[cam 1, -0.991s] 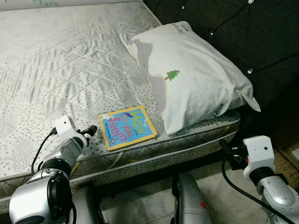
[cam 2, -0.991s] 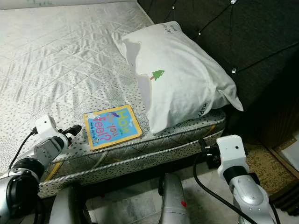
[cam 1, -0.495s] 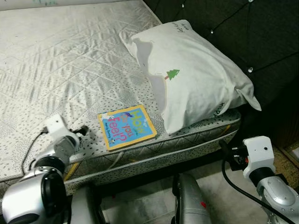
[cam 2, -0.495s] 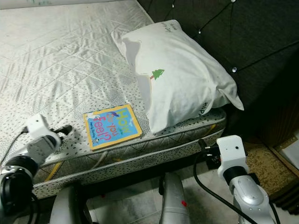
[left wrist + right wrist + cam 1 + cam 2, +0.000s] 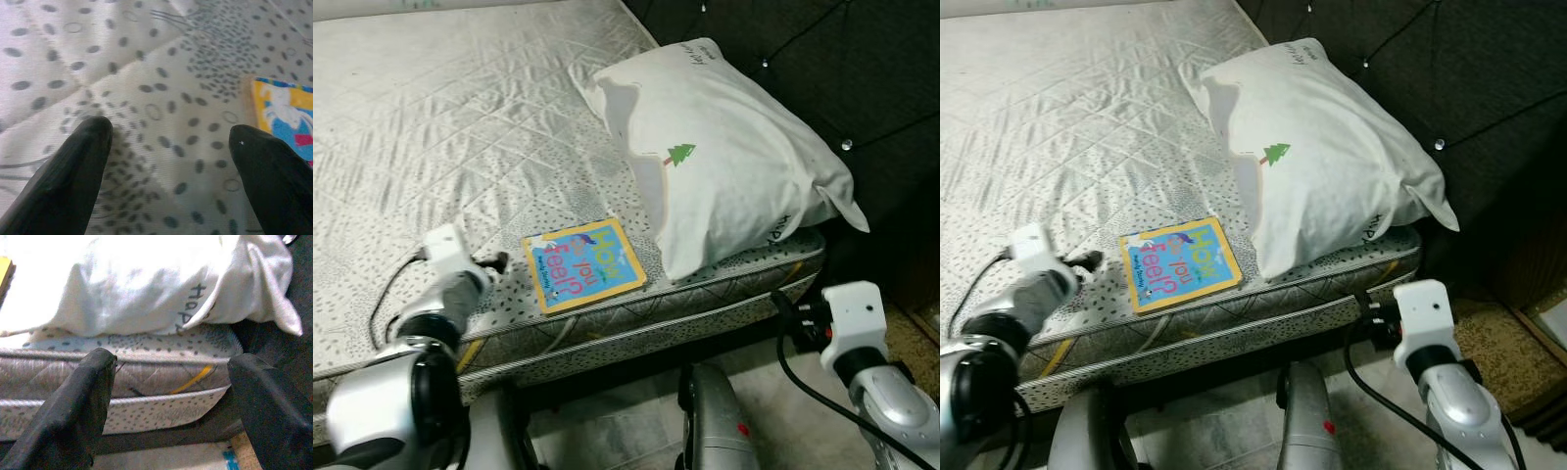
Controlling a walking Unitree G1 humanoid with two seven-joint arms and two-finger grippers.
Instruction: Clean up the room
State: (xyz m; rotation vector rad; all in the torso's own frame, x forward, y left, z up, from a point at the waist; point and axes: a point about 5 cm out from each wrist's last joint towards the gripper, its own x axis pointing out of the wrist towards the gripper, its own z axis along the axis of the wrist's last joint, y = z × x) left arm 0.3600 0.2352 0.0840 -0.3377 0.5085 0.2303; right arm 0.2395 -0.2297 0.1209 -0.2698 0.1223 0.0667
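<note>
Over the last second the left gripper, fingers spread and empty, had drawn back and returned beside the book, lower centre on the bed. Grasp not begun; right gripper hung open below the pillow.

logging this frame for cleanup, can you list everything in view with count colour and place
mattress: one, pale grey quilted with dotted edge, across the scene
pillow: one, white with a small green tree print, at the head end against the headboard
book: one, yellow-bordered blue cover, flat on the mattress near its front edge, beside the pillow
headboard: one, dark tufted, behind the pillow
left gripper: one, black fingers open, over the mattress just beside the book
right gripper: one, black fingers open, low in front of the mattress side, below the pillow
</note>
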